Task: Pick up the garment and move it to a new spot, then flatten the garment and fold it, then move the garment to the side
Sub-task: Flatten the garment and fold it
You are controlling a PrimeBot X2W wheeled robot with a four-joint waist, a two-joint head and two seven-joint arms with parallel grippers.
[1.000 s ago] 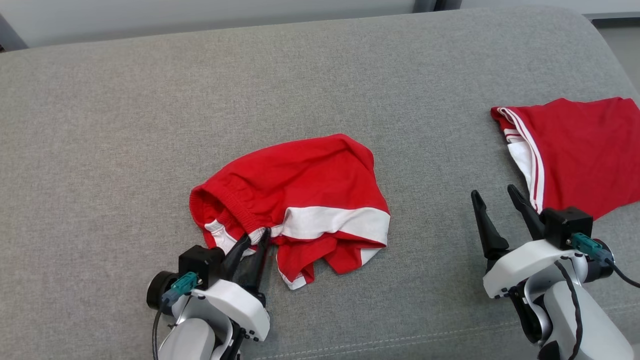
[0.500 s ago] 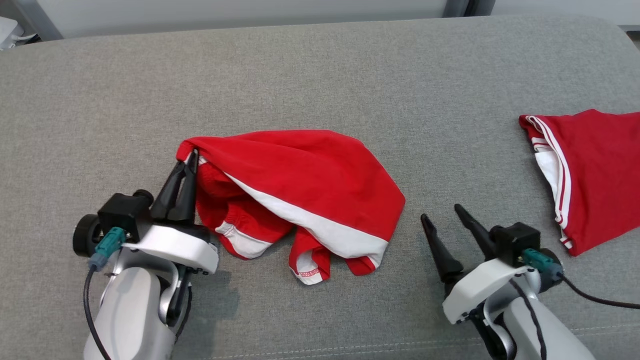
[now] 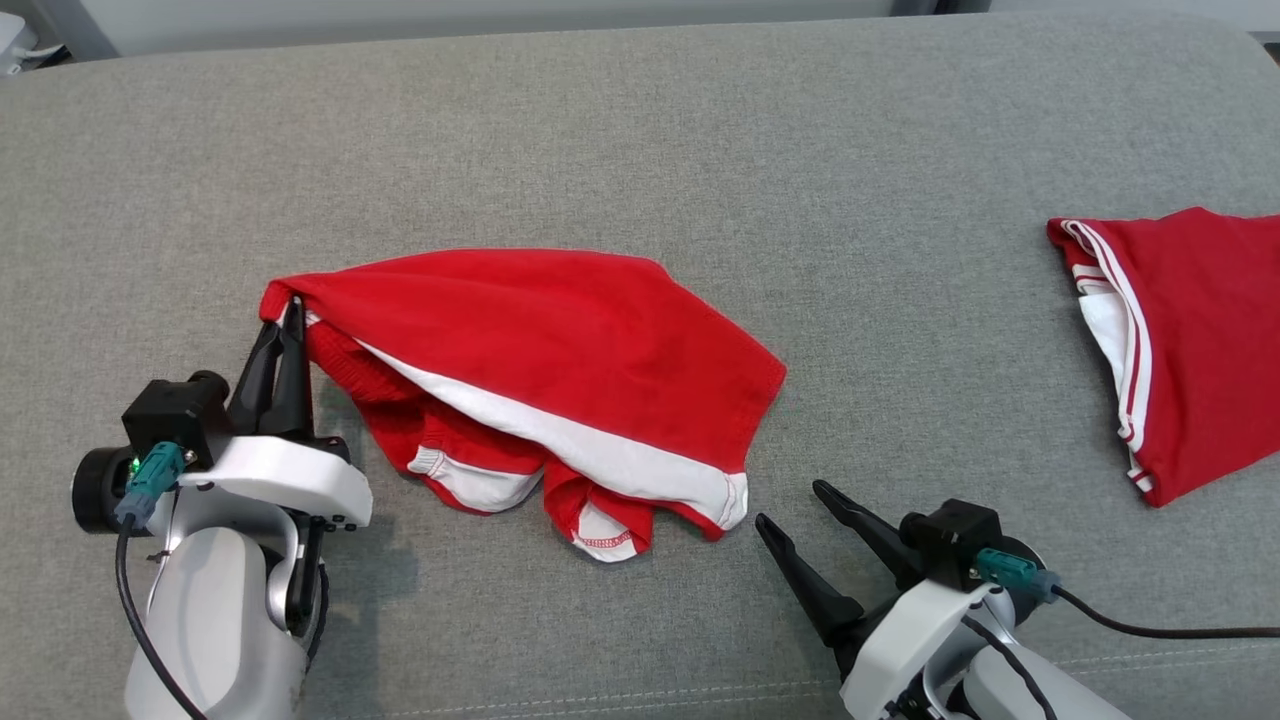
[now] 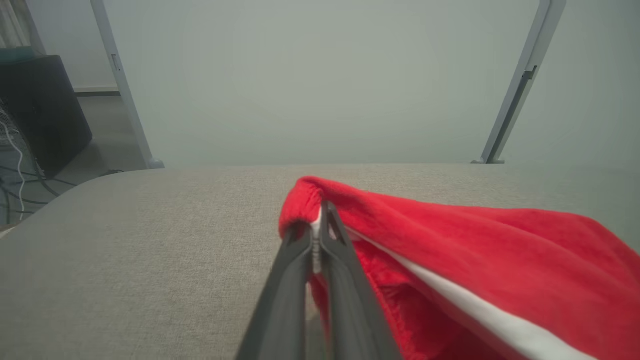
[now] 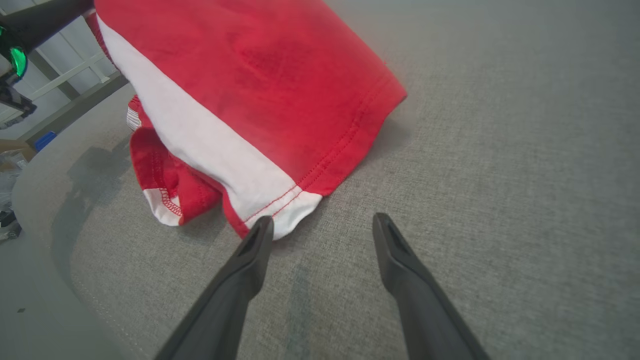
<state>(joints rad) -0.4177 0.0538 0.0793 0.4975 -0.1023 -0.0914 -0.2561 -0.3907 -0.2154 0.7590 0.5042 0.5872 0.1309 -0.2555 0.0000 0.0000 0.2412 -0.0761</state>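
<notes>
A red-and-white garment [image 3: 560, 340] lies rumpled on the grey cushion [image 3: 640, 130], its left corner lifted and pinched in the closed left gripper [image 3: 288, 312]. The right gripper [image 3: 790, 503], fingers spread and empty, hovers just beside its lower right hem. A second red garment [image 3: 1190, 340] lies well apart.

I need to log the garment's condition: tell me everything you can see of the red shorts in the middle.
The shorts are red, soft knit-looking fabric with a broad white stripe, stitched hems and a gathered elastic waistband. They lie crumpled and partly doubled over on the grey cushion. The left end effector is shut on a waistband corner, holding it slightly raised. The open right end effector sits close to the hem corner.
</notes>
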